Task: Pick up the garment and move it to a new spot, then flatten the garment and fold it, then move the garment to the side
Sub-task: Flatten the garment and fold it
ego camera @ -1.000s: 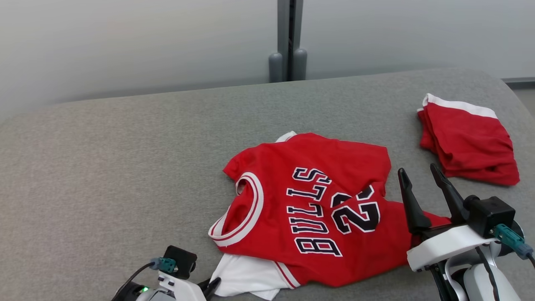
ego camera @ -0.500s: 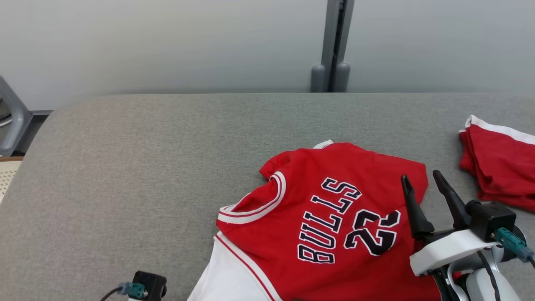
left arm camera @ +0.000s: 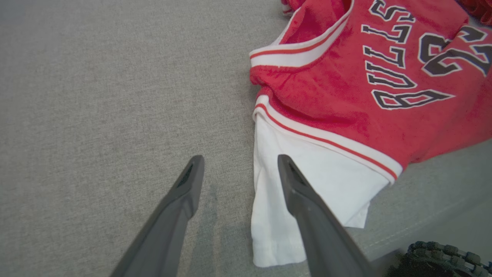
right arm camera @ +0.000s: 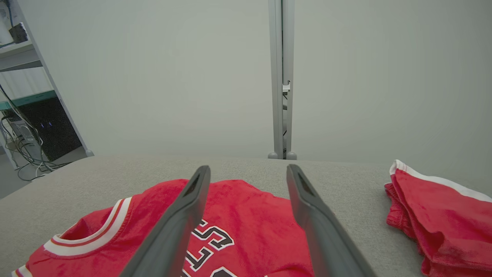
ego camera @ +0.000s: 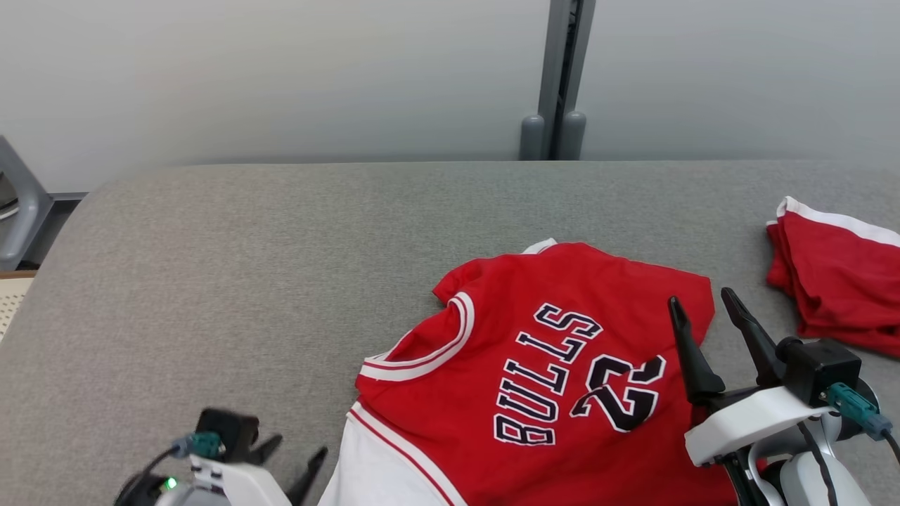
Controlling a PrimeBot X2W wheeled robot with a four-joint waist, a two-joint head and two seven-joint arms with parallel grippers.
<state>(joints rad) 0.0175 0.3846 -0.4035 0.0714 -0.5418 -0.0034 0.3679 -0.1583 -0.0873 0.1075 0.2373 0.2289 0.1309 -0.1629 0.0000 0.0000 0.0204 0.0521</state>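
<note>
- Jersey (ego camera: pixel 548 365) lies rumpled at lower centre of the head view on the grey cushion (ego camera: pixel 281 267), collar leftward, hem toward the lower right.
- Left gripper (ego camera: pixel 299 448), jaws spread and empty, sits just left of its white panel (left arm camera: pixel 303 184); probably the nearer arm.
- Right gripper (ego camera: pixel 701 296), spread and empty, hangs over the hem side.
- Red shorts (ego camera: pixel 837 281) lie at the right edge, well apart.

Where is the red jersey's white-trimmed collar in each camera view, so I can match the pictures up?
Head view: the jersey collar curves just left of centre, in the lower half.
Left wrist view: it runs across the upper middle, right of centre.
Right wrist view: it sits at the lower left, left of the gripper's own fingers.
Shared landmark: the BULLS lettering, always just right of the collar.
</note>
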